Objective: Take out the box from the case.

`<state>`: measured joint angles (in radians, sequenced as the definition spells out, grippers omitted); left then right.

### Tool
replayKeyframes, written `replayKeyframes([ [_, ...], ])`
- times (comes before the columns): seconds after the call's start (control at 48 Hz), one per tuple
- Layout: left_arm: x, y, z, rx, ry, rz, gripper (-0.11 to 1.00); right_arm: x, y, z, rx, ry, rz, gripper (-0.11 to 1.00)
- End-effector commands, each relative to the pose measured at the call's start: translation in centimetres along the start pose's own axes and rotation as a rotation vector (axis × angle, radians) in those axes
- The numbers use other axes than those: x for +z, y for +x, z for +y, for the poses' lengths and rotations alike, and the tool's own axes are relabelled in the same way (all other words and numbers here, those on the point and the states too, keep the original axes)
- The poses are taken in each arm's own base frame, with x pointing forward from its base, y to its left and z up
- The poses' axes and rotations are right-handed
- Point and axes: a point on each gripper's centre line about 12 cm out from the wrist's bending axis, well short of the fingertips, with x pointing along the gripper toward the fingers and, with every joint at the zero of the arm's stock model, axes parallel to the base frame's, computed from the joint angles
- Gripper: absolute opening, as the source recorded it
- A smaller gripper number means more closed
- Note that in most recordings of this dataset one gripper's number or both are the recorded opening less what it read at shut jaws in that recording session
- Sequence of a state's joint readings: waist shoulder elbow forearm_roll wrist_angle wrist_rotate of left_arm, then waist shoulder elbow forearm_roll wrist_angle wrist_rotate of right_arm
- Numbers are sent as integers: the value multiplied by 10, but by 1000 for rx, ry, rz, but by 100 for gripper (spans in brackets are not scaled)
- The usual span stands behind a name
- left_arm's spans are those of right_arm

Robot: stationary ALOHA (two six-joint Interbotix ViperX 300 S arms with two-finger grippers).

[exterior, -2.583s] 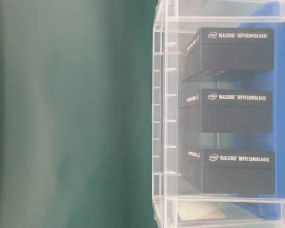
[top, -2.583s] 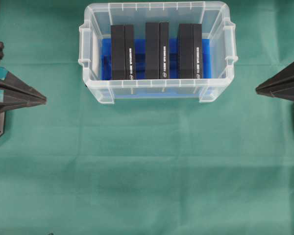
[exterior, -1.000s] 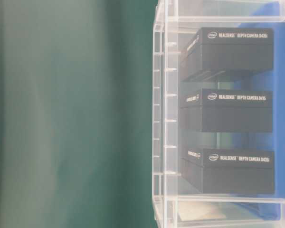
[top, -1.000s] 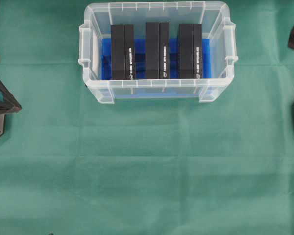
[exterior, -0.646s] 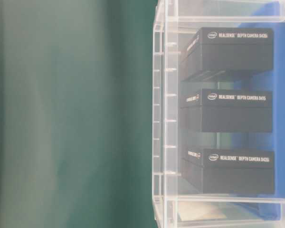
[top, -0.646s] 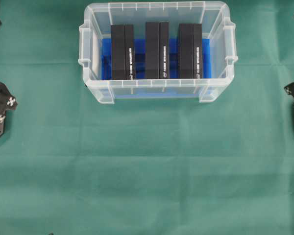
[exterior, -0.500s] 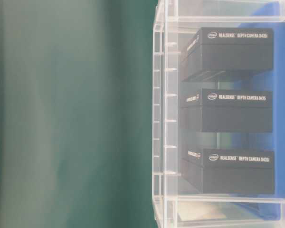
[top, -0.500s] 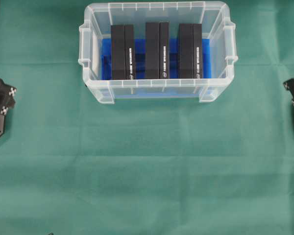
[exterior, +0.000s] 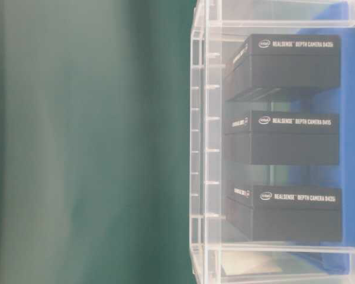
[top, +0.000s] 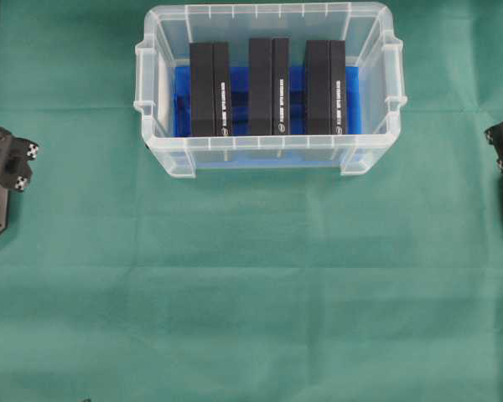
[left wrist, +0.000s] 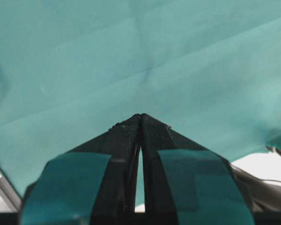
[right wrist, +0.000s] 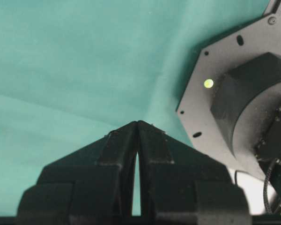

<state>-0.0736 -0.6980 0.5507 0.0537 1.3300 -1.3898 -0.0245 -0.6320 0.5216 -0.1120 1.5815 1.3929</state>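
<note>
Three black boxes (top: pixel 272 86) stand upright inside the case (top: pixel 268 156), open cloth (top: pixel 251 285) all around it. Both closed, empty grippers, left (left wrist: pixel 140 116) and right (right wrist: pixel 137 123), have rolled at the edges.

Three black boxes stand side by side in the case (top: pixel 268 159), and each carries white print. In the table-level view, the top box (exterior: pixel 293 62) reads "intel REALSENSE DEPTH CAMERA D435i". The middle box (exterior: pixel 290 139) reads "intel REALSENSE DEPTH CAMERA D415". The bottom box (exterior: pixel 293 213) reads "intel REALSENSE DEPTH CAMERA D435i". Each box has a second, smaller line of white print with a round logo on the adjoining face, too small to read. In the overhead view the same white lines run along the top edges of the boxes, also too small to read there.
</note>
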Motion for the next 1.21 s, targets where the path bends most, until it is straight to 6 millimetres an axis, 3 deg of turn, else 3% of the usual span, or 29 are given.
replayKeyframes([
  [0.0,6,-7,-4,-19,-10,-20,1,3,-7,3,17,7,-19,2],
  [0.333,41,-7,9,55,-50,-95,1,24,-6,2,42,41,-56,2],
  [0.729,88,-3,18,130,-61,-145,1,76,4,-6,15,70,-103,2],
  [1.188,104,-4,25,148,-77,-163,1,109,13,-9,24,77,-154,2],
])
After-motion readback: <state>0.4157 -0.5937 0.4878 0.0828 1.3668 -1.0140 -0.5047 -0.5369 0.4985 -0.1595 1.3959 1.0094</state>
